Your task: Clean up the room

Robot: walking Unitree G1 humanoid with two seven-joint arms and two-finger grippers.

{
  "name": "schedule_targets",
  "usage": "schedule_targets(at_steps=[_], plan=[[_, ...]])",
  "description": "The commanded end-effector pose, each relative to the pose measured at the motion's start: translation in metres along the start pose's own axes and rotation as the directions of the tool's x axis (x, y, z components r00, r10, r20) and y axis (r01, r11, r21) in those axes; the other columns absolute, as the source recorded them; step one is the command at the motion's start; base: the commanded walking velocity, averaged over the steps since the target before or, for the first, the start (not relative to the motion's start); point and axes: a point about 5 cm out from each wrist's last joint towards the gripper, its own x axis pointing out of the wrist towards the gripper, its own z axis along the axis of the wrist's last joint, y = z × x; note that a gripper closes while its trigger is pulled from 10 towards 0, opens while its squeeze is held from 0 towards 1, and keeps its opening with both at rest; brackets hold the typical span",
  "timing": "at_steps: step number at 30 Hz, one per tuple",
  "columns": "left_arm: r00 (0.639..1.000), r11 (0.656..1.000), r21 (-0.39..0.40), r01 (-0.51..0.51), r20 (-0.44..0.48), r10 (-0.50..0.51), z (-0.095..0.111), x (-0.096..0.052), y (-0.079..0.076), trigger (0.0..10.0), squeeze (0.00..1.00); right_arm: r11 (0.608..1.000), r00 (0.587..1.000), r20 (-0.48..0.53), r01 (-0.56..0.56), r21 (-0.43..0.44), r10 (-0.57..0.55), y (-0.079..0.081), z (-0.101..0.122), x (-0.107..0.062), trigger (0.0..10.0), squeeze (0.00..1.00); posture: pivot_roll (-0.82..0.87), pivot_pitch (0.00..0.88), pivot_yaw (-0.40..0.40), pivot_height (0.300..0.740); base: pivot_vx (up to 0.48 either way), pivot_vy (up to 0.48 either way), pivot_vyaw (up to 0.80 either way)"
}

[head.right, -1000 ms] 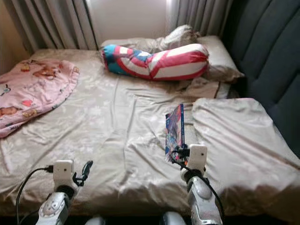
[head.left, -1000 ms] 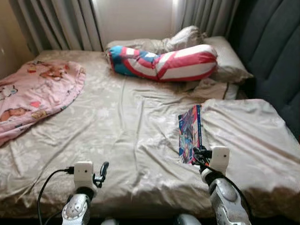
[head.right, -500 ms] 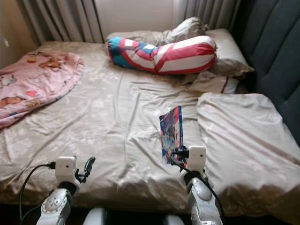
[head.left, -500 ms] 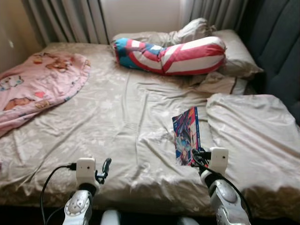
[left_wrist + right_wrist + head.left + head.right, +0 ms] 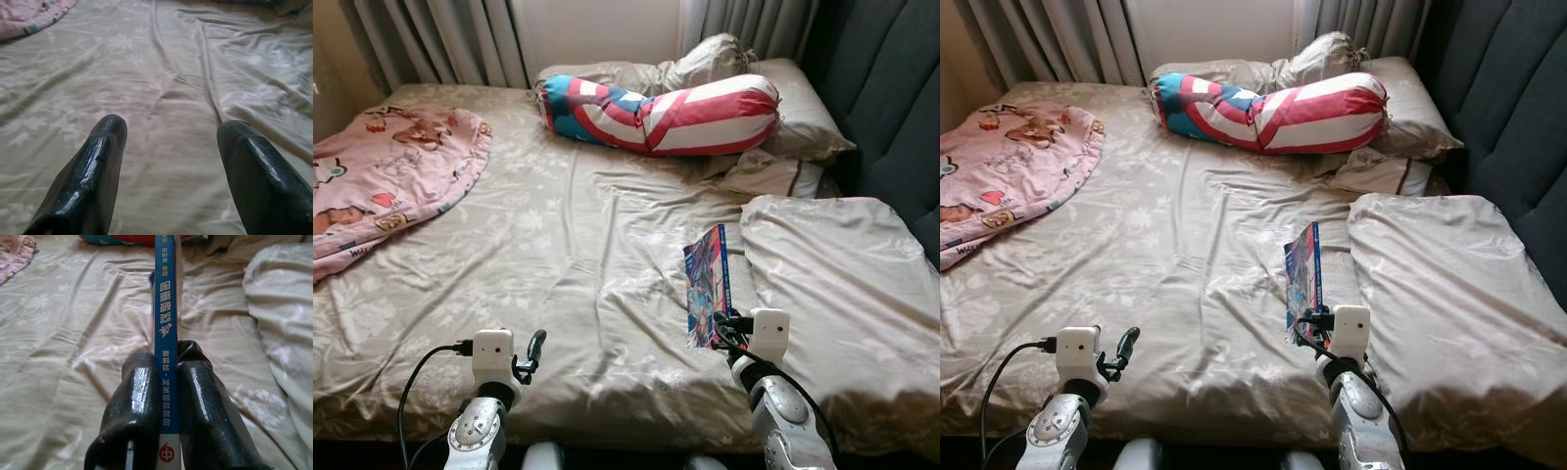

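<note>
The right gripper [image 5: 166,382] is clenched on a book [image 5: 707,284], its 2 black fingers [image 5: 139,396] pressing the covers from either side with the blue spine, printed in white characters, running between them. The book is held upright on its edge above the near right part of the bed [image 5: 558,255], its colourful cover facing left, just beside the left edge of a beige pillow [image 5: 842,284] that lies on the right side of the bed. The left gripper [image 5: 168,147] hovers over the near left part of the bed with its fingers [image 5: 98,166] spread apart and nothing between them; below them is wrinkled beige sheet with a faint floral pattern. A black cable [image 5: 416,382] loops from the left wrist toward the near edge. At the far end of the bed lies a long bolster [image 5: 666,113] in red, white and blue stripes, set across the bed, with a crumpled beige cushion [image 5: 705,64] behind it and another beige pillow [image 5: 808,117] to its right. A smaller flat pillow [image 5: 764,176] sits near the bolster, between it and the big pillow on the right. A pink blanket [image 5: 386,181] with cartoon prints is bunched on the far left. Grey curtains [image 5: 440,39] hang beyond the bed, and a dark padded headboard [image 5: 901,108] runs along the right.
</note>
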Motion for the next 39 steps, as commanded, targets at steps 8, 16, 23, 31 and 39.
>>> schedule_targets(at_steps=[8, 16, 23, 31, 39], plan=[[1.0, 1.0, -0.007, 0.007, -0.008, -0.007, -0.001, 0.001, -0.002, 10.0, 0.0, 1.0, 0.999, 0.04, -0.018, 0.0, 0.018, 0.002, 0.009, 0.003, 10.0, 0.0, -0.11, 0.037, -0.031, 0.647, 0.369, 0.0, 0.0], [1.0, 1.0, -0.009, 0.014, -0.007, -0.015, -0.001, 0.001, -0.004, 10.0, 0.0, 1.0, 1.0, 0.028, 0.01, 0.004, -0.01, -0.002, 0.006, 0.003, 10.0, 0.0, -0.11, 0.039, -0.031, 0.647, 0.164, 0.0, 0.0], [1.0, 1.0, -0.008, 0.018, -0.008, -0.018, -0.001, 0.001, -0.004, 10.0, 0.0, 0.998, 0.999, -0.005, 0.033, 0.047, -0.033, -0.011, -0.001, 0.004, 10.0, 0.0, -0.1, 0.041, -0.029, 0.647, 0.0, 0.0, 0.0], [1.0, 1.0, -0.003, 0.022, -0.006, -0.022, -0.001, 0.001, -0.002, 10.0, 0.0, 0.995, 0.999, -0.036, 0.026, 0.095, -0.022, -0.02, 0.002, 0.015, 10.0, 0.0, -0.09, 0.046, -0.021, 0.647, 0.0, 0.0, 0.0], [1.0, 1.0, 0.002, 0.025, -0.005, -0.025, 0.0, 0.0, -0.001, 10.0, 0.0, 0.988, 1.0, -0.011, -0.013, 0.155, 0.015, -0.017, 0.014, 0.026, 10.0, 0.0, -0.09, 0.05, -0.014, 0.647, 0.0, 0.0, 0.0]])
